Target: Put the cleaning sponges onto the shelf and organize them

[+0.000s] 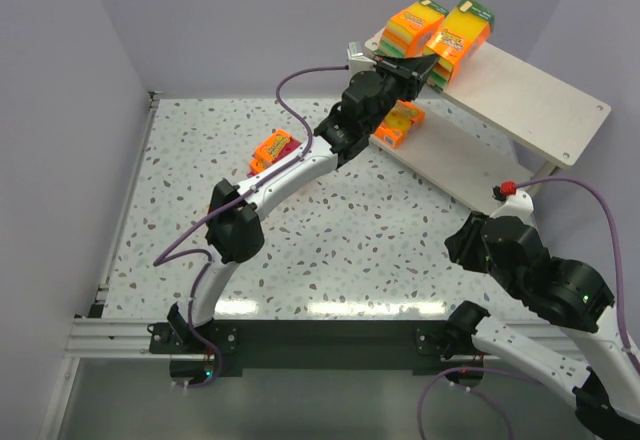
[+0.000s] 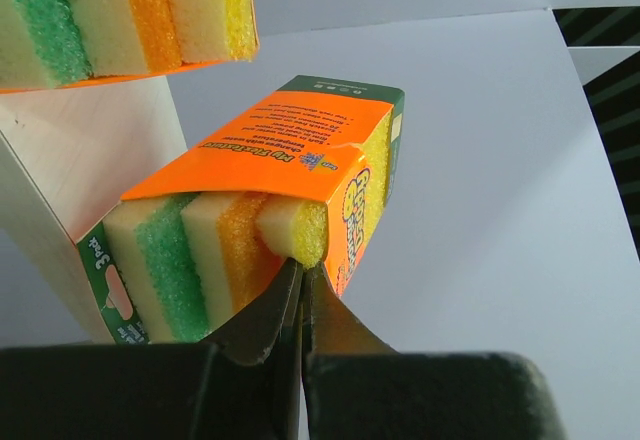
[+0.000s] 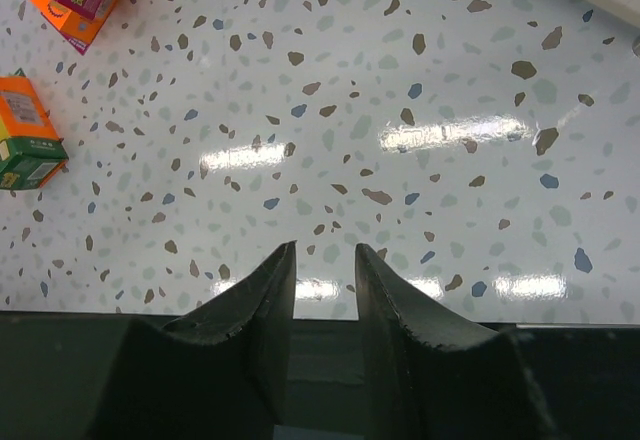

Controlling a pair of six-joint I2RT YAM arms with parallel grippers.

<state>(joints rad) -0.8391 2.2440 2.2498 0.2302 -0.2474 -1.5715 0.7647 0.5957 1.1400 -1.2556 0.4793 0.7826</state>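
Top external, speckled tabletop (image 1: 380,250) (pale lilac walls (image 1: 250,20)), left jaws closed at sponges (image 1: 465,30) on shelf (image 1: 540,110), right jaws parted, empty.

Lit brightly from above. Shows white glare streaks on the glossy counter (image 3: 450,135); blurs dark jaws near the lenses.

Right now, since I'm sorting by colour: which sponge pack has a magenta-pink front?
The flat pack lying on the speckled table, apart from the shelf. The two packs on the top board are thick orange with yellow-green sides.
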